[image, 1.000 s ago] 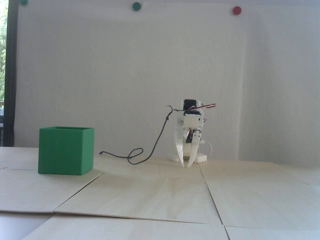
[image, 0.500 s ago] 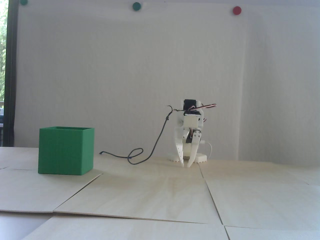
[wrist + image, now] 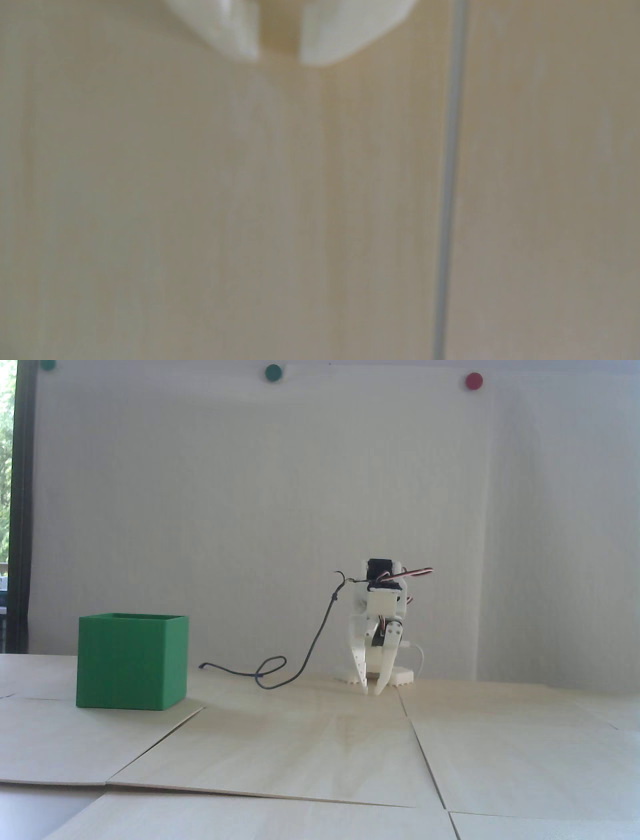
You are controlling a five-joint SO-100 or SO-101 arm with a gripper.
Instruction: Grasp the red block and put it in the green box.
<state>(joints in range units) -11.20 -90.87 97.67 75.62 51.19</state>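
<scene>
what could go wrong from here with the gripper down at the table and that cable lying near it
1. The gripper has its fingertips at or near the table with nothing between them, and no red block shows in either view, so closing now would likely grab air.
2. The dark cable loops on the table beside the arm and might snag on a swing toward the green box.

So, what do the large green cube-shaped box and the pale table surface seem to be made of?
The large green cube-shaped box looks like matte plastic, perhaps 3D-printed: thin walls at the open top, faint vertical lines, no shine. The pale table surface looks like light wood or plywood panels: visible grain, and seams between the sheets.
</scene>
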